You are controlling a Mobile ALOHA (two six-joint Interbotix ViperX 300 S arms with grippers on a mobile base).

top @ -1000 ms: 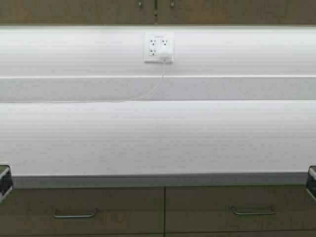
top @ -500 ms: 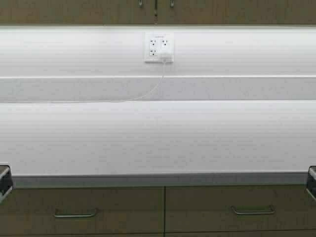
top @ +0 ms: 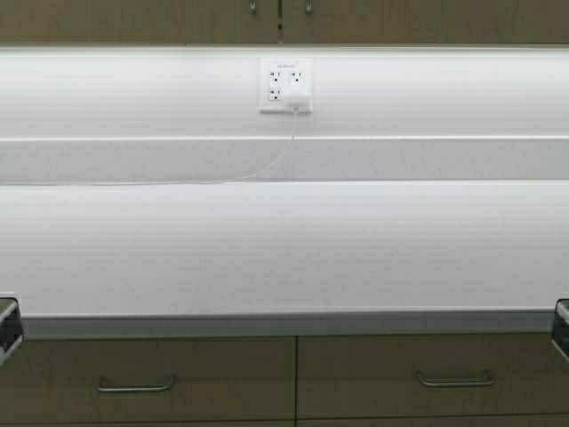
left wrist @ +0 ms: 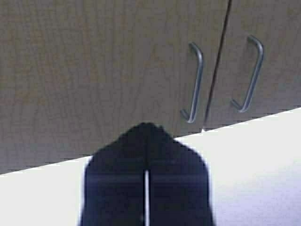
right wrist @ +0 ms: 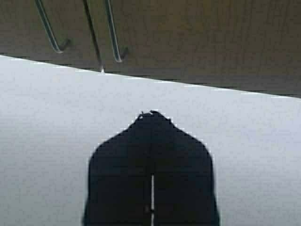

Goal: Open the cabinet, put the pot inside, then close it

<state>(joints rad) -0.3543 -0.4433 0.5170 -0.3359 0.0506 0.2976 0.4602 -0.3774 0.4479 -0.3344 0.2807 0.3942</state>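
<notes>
Risk noted: the cabinet [top: 281, 20] is shut and only its lower edge is seen in the high view; a blind reach for the handle [left wrist: 194, 82] could slip off or catch the neighbouring handle [left wrist: 249, 73] just beside the door seam. The pot is not seen in any view, so its location cannot be told. Left hand [left wrist: 146, 141] is held high, aimed up at the doors, fingers pressed together. Right hand [right wrist: 151, 127] is posed alike, fingers pressed together. Table [top: 284, 249] lies ahead.
</notes>
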